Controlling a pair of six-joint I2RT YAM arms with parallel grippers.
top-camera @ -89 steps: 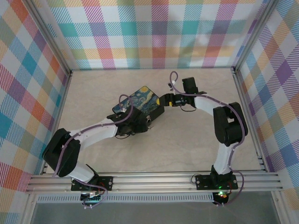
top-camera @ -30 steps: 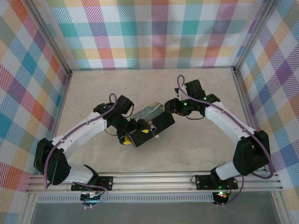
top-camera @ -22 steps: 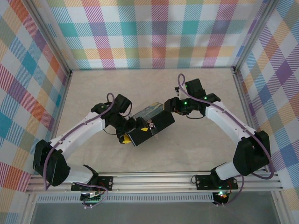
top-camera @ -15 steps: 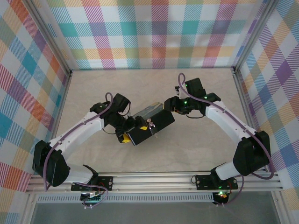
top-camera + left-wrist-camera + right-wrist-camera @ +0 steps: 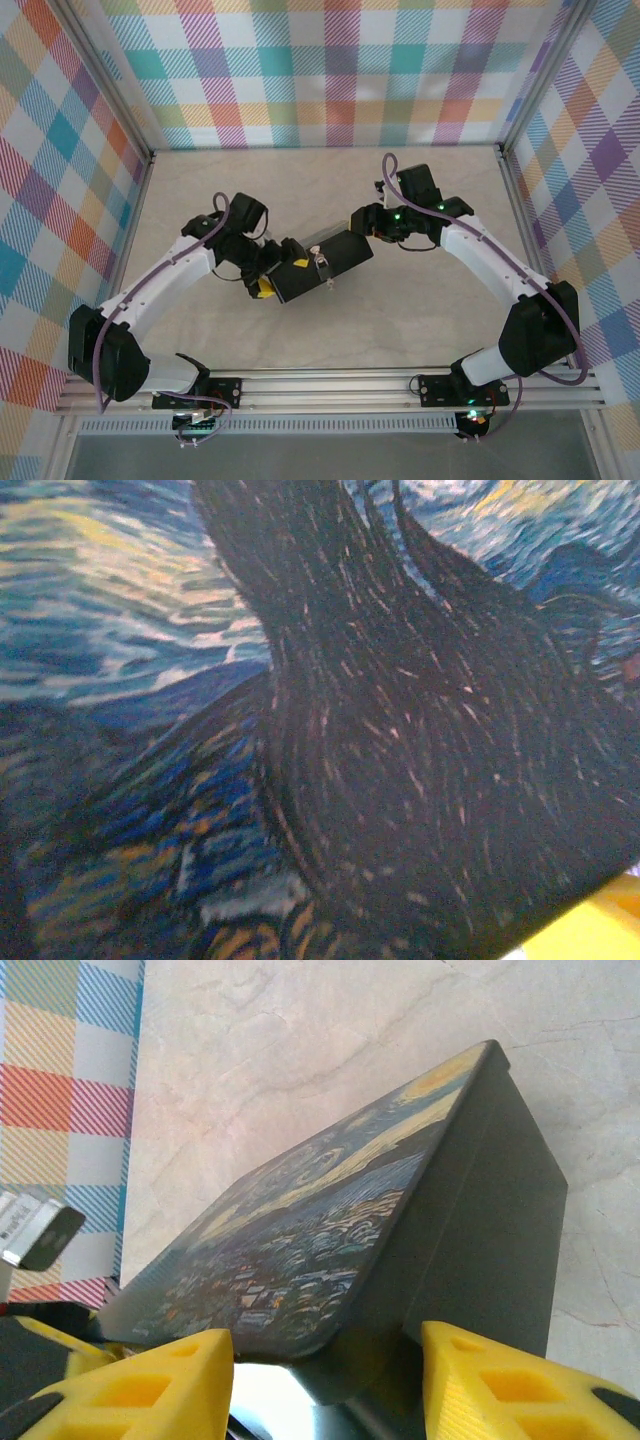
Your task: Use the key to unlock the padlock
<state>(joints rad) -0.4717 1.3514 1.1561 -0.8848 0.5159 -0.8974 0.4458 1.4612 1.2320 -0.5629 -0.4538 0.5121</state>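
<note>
Two grippers are bracketing the painted tin (image 5: 345,253), which is being held tipped in the air above the middle of the table (image 5: 420,320). The left gripper (image 5: 280,277) is reaching around the tin's near-left end with its jaws spread wide. Its wrist camera is sitting so close to the swirled lid that a firm clamp cannot be told from a loose cradle. The right gripper (image 5: 361,222) is straddling the far-right corner with its yellow fingers (image 5: 135,1385) about half spread, and whether they are pinching is equally unclear. The padlock (image 5: 322,261) is showing as a small silvery glint on the dark side wall facing up, roughly midway along. The key is just big enough to pick out. The step in hand is probably presenting the lock. Doing it well is likely calling for one arm holding the tin in the air, lock side up, while the other is easing off slowly, so nothing is toppling or swinging away.
</note>
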